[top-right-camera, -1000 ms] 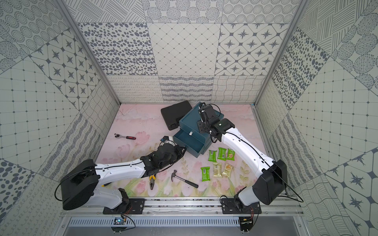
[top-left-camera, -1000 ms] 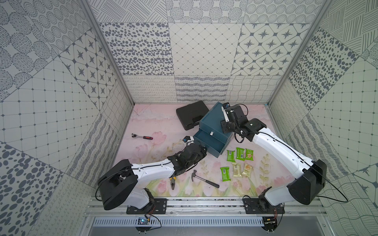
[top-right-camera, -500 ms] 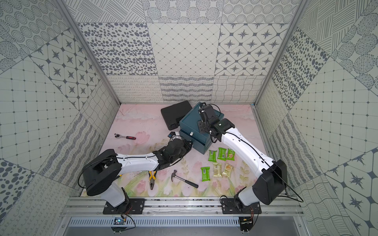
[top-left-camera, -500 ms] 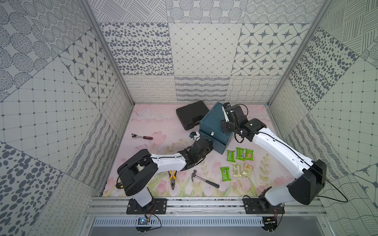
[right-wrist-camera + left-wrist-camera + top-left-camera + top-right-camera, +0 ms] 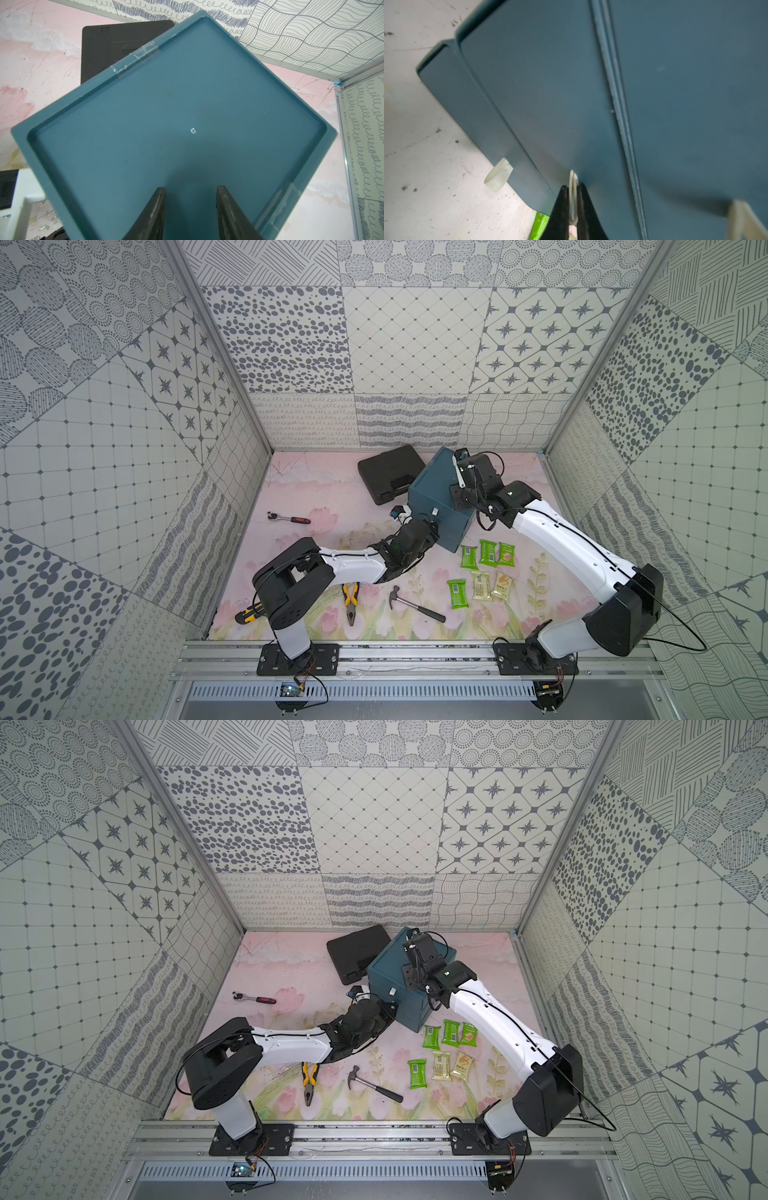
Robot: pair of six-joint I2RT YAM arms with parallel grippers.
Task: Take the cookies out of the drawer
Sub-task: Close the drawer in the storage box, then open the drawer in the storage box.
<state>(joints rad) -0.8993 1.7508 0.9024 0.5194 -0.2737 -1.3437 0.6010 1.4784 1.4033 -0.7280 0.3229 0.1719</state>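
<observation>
Several cookies (image 5: 484, 572) lie on the mat to the right of the blue cabinet (image 5: 432, 497): green and beige wrapped packets in two rows, also in a top view (image 5: 444, 1052). The drawer (image 5: 542, 87) sits pushed flush into the cabinet front. My left gripper (image 5: 573, 191) is shut on the drawer's pale pull tab (image 5: 572, 180), low at the cabinet front (image 5: 430, 524). My right gripper (image 5: 190, 189) is open, fingertips resting on the cabinet's recessed top (image 5: 187, 99) with nothing between them (image 5: 457, 485). A green packet edge (image 5: 539, 225) shows beside the left fingers.
A black case (image 5: 390, 472) lies to the left of the cabinet. A red-handled ratchet (image 5: 289, 519) lies at the left. Yellow pliers (image 5: 350, 601), a hammer (image 5: 415, 605) and a yellow-black knife (image 5: 249, 612) lie along the front. Another pull tab (image 5: 498, 174) sits on the panel below.
The drawer stood pulled out a second ago and is now pushed flush into the cabinet. My left arm has reached forward with it. The right arm has stayed on the cabinet top.
</observation>
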